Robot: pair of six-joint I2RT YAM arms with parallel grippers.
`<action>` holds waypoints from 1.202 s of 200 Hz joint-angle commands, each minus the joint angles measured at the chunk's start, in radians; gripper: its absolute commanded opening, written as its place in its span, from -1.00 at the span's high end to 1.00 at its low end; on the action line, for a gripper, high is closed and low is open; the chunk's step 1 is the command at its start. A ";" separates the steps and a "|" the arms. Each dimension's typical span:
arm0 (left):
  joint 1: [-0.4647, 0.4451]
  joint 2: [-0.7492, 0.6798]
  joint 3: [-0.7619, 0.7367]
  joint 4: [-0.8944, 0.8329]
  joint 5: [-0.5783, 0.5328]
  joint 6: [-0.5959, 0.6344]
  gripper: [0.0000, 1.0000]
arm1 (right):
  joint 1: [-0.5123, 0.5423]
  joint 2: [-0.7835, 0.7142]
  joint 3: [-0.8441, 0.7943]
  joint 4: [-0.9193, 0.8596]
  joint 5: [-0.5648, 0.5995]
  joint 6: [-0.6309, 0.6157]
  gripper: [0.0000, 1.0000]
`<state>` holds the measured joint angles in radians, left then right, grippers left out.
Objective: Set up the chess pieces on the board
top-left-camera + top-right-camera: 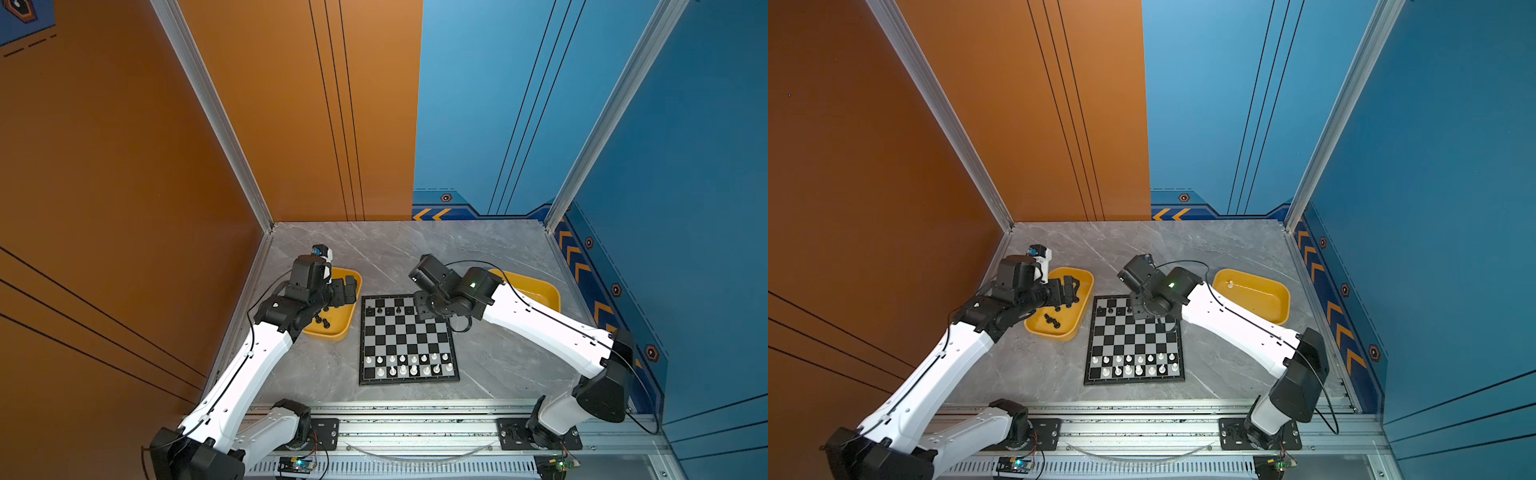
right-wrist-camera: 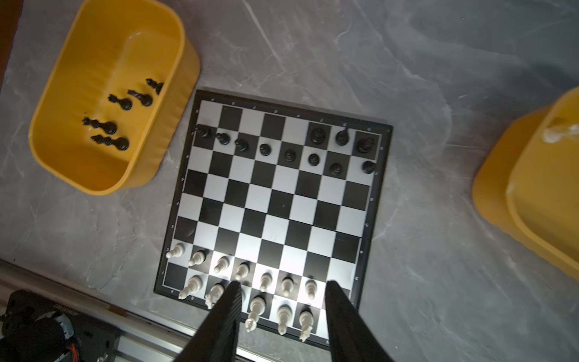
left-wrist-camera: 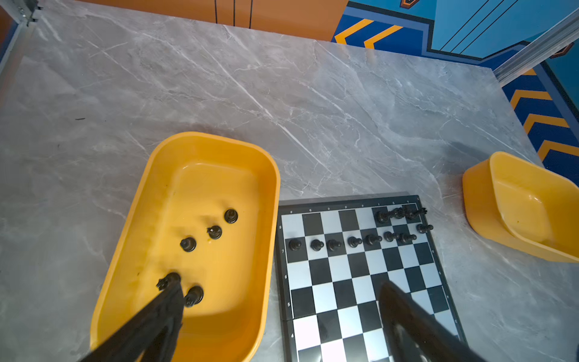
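The chessboard (image 1: 409, 337) lies flat on the grey marbled tabletop (image 1: 415, 249), in the lower middle of both top views, between two yellow trays. White chessmen (image 1: 413, 363) stand in its two rows nearest the bottom of the frame. At the far side, black pawns (image 2: 277, 152) line one row. Three taller black pieces (image 2: 342, 137) stand behind them, at the corner nearest the right tray (image 1: 1262, 305). That tray sits right of the board and apart from it. A single white piece (image 1: 1230, 284) lies near its far left end, blurred in the right wrist view. The left tray (image 3: 213, 188) sits just beside the board's far left edge and holds five loose black chessmen (image 3: 214, 232). The left gripper (image 3: 279, 286) hangs over this tray, at the middle left of both top views. Its jaws are spread wide with nothing between them. One finger (image 3: 163, 313) overlaps a black piece (image 3: 167, 280) in the tray, but the pictures do not show whether they touch. The right gripper (image 2: 283, 283) is above the board's far right corner in both top views, largely hidden under its own wrist. The right wrist view shows its two fingers standing apart, with nothing clamped between them and only the white rows in the gap below.
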<state>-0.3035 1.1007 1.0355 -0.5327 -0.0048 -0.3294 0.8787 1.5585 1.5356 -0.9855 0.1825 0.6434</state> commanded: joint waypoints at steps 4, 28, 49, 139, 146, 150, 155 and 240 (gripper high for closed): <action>-0.023 0.062 0.071 0.065 0.032 0.016 -0.95 | -0.077 -0.046 -0.037 -0.053 0.023 -0.031 0.07; -0.053 0.154 0.150 0.079 0.032 0.025 -0.95 | -0.169 -0.064 -0.037 -0.069 0.011 -0.055 0.08; -0.086 0.244 0.247 0.077 0.030 0.038 -0.95 | -0.280 -0.072 -0.048 -0.068 0.011 -0.075 0.09; -0.223 0.565 0.553 0.050 0.025 0.114 -0.95 | -0.647 0.106 -0.005 -0.018 -0.060 -0.148 0.22; -0.233 0.594 0.586 0.044 0.028 0.123 -0.95 | -0.668 0.126 -0.001 -0.007 -0.065 -0.150 0.24; -0.239 0.612 0.604 0.038 0.031 0.127 -0.95 | -0.678 0.138 0.003 0.000 -0.067 -0.152 0.25; -0.247 0.632 0.629 0.033 0.032 0.135 -0.95 | -0.690 0.154 0.007 0.008 -0.070 -0.155 0.26; -0.266 0.932 1.007 -0.085 0.069 0.156 -0.95 | -0.815 0.447 0.139 0.097 -0.127 -0.203 0.28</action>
<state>-0.5743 1.9747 1.9495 -0.5503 0.0338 -0.1917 0.0784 1.9495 1.6161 -0.9188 0.0841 0.4671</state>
